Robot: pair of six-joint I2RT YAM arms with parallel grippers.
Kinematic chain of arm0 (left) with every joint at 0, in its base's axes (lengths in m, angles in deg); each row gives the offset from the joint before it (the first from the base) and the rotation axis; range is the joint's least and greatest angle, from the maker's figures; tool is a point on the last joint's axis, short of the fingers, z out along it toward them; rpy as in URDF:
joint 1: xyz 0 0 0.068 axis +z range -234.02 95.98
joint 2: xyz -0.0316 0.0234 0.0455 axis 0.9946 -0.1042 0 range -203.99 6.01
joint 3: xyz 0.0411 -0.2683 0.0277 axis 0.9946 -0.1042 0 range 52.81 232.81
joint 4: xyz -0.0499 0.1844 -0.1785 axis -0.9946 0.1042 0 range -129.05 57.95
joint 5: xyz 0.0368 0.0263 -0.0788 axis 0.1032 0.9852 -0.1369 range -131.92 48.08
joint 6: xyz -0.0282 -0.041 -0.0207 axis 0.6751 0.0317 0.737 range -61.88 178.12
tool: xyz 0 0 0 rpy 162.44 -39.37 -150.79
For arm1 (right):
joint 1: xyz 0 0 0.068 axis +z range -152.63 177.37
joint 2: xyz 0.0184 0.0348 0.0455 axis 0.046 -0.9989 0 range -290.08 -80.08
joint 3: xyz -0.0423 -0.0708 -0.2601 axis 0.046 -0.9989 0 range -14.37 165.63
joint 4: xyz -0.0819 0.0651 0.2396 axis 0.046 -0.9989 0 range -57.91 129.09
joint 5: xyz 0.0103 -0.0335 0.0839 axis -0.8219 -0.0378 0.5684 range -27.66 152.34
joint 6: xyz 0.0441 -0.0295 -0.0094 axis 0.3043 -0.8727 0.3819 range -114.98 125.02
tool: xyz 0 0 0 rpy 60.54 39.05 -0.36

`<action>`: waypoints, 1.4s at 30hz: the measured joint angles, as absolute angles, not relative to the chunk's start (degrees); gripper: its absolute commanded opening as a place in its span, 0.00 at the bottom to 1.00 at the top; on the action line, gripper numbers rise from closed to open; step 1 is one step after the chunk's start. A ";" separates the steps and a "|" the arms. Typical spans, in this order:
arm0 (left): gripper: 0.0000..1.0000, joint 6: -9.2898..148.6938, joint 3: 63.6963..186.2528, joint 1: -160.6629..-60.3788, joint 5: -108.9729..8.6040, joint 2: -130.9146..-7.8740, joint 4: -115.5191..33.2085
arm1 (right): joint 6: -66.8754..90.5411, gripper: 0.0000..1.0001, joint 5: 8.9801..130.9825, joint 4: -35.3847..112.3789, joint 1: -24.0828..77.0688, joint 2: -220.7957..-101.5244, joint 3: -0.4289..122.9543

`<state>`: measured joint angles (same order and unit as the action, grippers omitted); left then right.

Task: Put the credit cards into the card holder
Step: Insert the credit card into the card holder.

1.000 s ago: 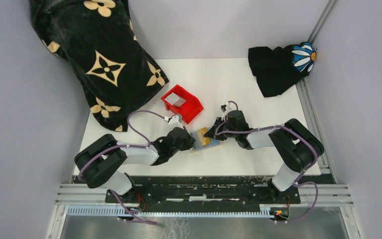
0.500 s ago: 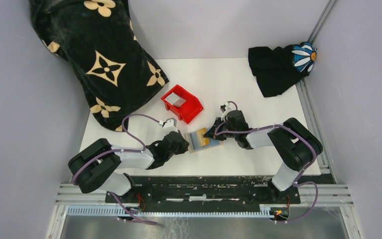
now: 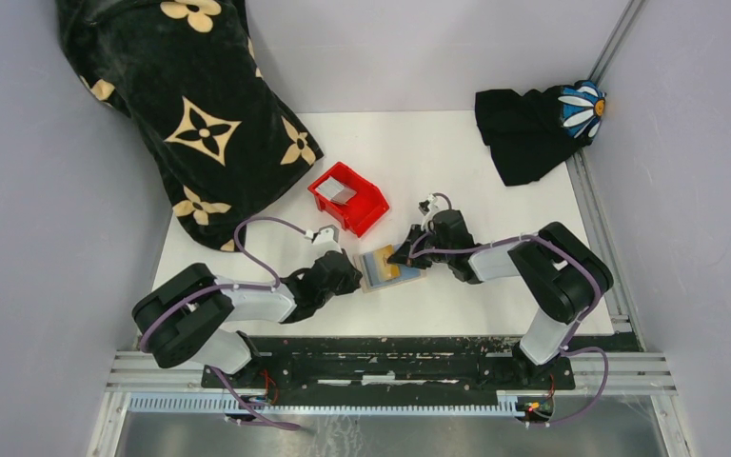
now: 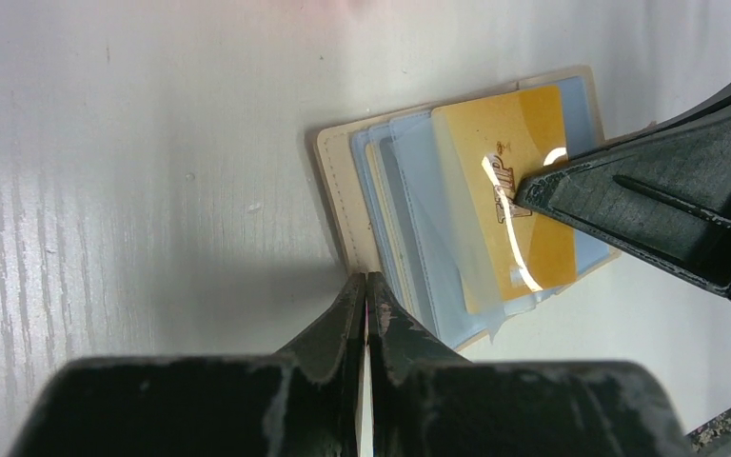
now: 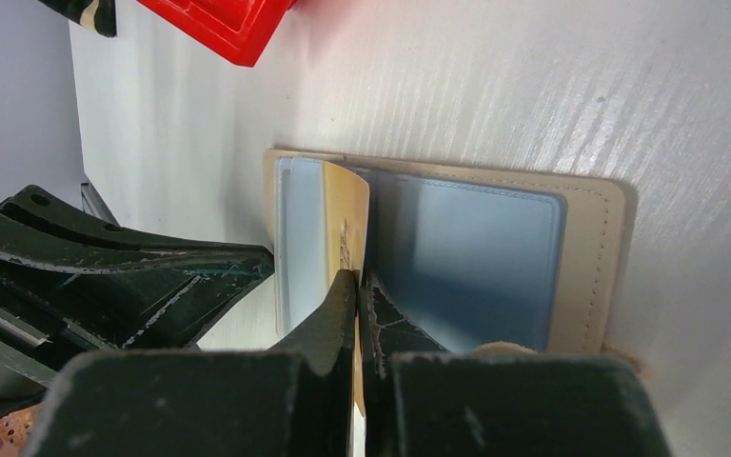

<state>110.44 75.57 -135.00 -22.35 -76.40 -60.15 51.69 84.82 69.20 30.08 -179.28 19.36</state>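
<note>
- White bench (image 3: 457, 152) boxed in by grey walls. Black flower-print cloth (image 3: 200, 124) lies far left and black cloth with a daisy patch (image 3: 533, 129) far right, both well apart from the work.
- Small tan leather-like folding card holder (image 3: 392, 268) lies open and flat toward the front, between the two hands and near the red plastic bin (image 3: 373, 208).
- Thin pale blue-grey sleeve pages (image 4: 409, 219) sit layered in it. A grey card (image 3: 336, 193) lies in the bin, not yet loaded.
- Right hand (image 5: 357, 281): fingers pressed together, pinching a yellow-gold card leaf (image 4: 533, 243) and holding it raised off the stack like a page.
- Left hand (image 4: 365, 286): fingers pressed together at the holder's near edge. A pale sliver shows between them; can't tell if it's a card edge-on or just a gap.
- Handling, my read:
  - Cards are light, stiff and slick, and hard to get under when flat. Pinch a short edge, or tip one against a rim first.
  - Holder is soft and light, and will likely slide or fold shut unless one hand pins it.
  - Sleeves are floppy, so a card corner may snag at the slot mouth.
</note>
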 measured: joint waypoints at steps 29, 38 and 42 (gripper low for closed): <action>0.08 110.31 76.71 -135.00 -21.41 -78.32 -61.07 | 51.74 0.01 88.36 69.03 30.01 -182.80 22.10; 0.08 110.31 76.82 -135.00 -21.28 -78.63 -61.49 | 51.82 0.01 87.79 69.86 30.71 -183.47 22.60; 0.08 110.31 76.82 -135.00 -21.10 -78.63 -61.49 | 51.63 0.01 87.51 69.40 30.88 -183.10 22.60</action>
